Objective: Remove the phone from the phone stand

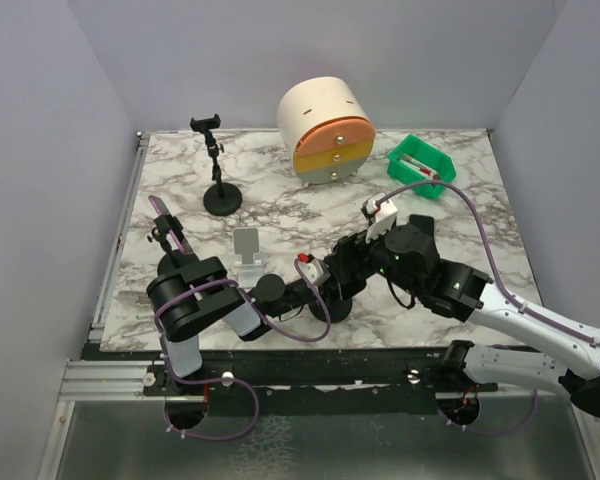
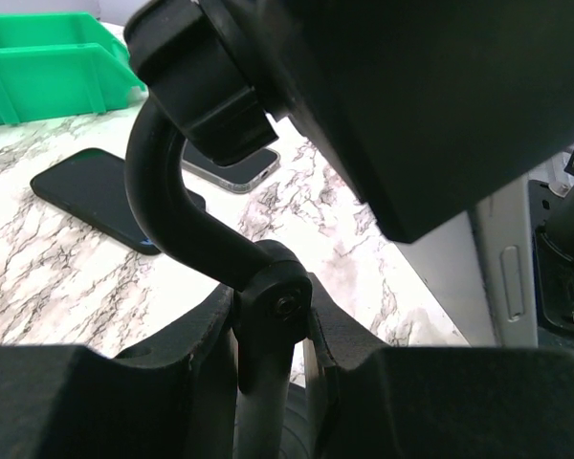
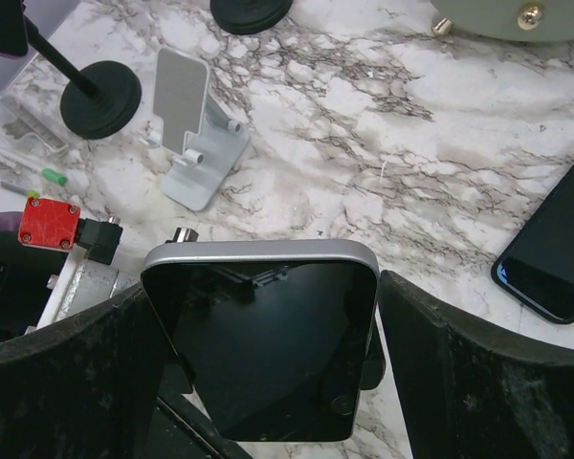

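2 grippers: left gripper [image 2: 271, 359] clamps phone stand's [image 2: 163, 215] round stem; right gripper [image 3: 266, 316], jaws apart, flanks glossy phone [image 3: 258, 354].

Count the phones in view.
3. One phone stands inside the open right gripper; a dark phone lies flat on the marble tabletop; a silver-edged phone lies just beyond it. Others may be hidden.

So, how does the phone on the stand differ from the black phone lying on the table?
The silver-edged phone is raised off the marble table on the black phone stand; the black phone lies flat on the table. The silver-edged phone sits between the right jaws; the black phone lies away from them. The silver-edged phone's frame is bright; the black phone's is dark. Both screens are dark.
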